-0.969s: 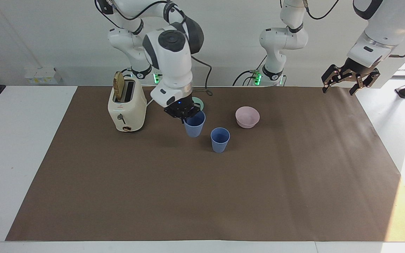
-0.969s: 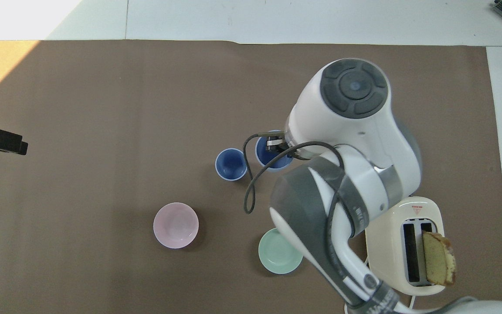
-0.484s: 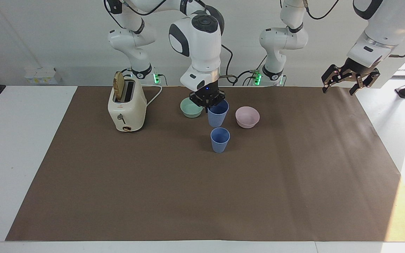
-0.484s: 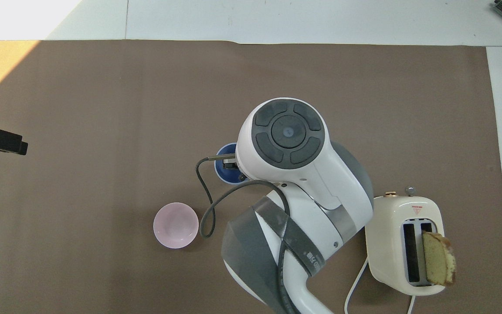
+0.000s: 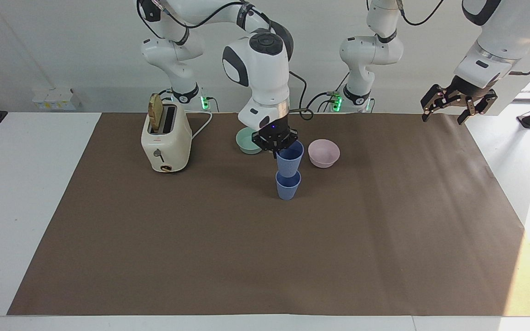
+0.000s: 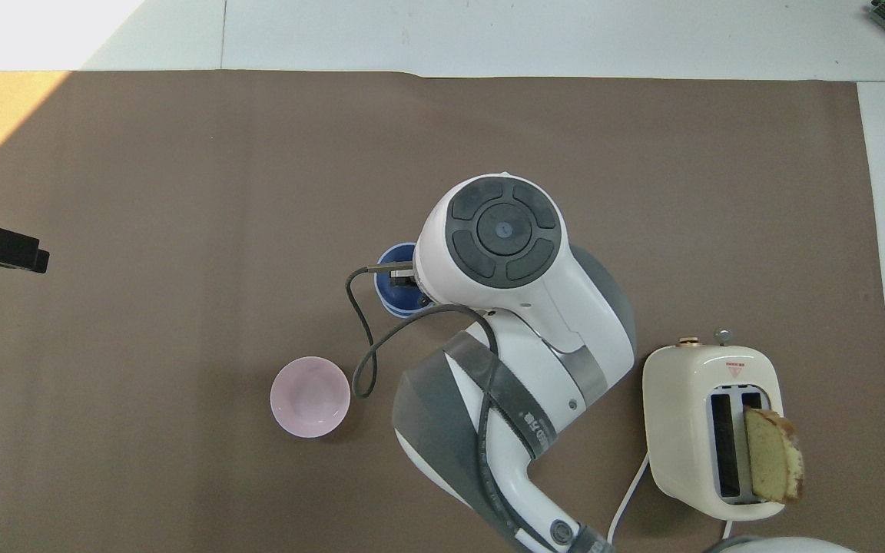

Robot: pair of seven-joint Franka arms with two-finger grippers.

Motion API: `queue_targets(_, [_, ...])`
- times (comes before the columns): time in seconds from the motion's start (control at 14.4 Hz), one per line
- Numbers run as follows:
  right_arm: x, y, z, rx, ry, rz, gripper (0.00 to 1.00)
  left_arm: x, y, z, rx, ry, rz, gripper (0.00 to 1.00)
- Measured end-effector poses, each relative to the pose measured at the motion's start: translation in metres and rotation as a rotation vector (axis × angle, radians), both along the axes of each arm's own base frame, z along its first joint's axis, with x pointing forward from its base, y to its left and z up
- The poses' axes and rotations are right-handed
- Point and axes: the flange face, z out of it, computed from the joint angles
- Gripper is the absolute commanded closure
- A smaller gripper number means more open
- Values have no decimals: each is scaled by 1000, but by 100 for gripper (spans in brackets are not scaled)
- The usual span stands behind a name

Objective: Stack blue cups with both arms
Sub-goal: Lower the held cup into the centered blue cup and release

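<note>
Now right gripper (image 5: 276,148) pinches top cup (image 5: 290,157) over bottom cup (image 5: 288,185); left gripper (image 5: 457,105) waits, spread; brown mat (image 5: 265,257), no legible labels.

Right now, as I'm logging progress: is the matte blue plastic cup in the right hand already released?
No: the right hand is shut on the blue plastic cup's rim, its base still above the second blue cup.

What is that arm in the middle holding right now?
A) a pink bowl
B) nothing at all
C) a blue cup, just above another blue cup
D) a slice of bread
C: the right gripper is shut on the rim of a blue cup, whose base is still above the mouth of the second blue cup on the mat.
</note>
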Motion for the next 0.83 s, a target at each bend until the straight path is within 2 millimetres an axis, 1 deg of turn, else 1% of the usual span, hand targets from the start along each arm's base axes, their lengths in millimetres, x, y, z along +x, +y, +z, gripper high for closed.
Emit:
queue_targets(0.14, [-3, -2, -16, -18, 25, 1, 100, 0, 0, 0, 0, 0, 0, 0])
queue_targets(0.21, [-4, -2, -20, -23, 32, 2, 100, 0, 0, 0, 0, 0, 0, 0])
queue_targets(0.48, [-4, -3, -21, -23, 32, 1, 100, 0, 0, 0, 0, 0, 0, 0])
queue_targets(0.83, [0, -2, -19, 4, -4, -3, 100, 0, 0, 0, 0, 0, 0, 0])
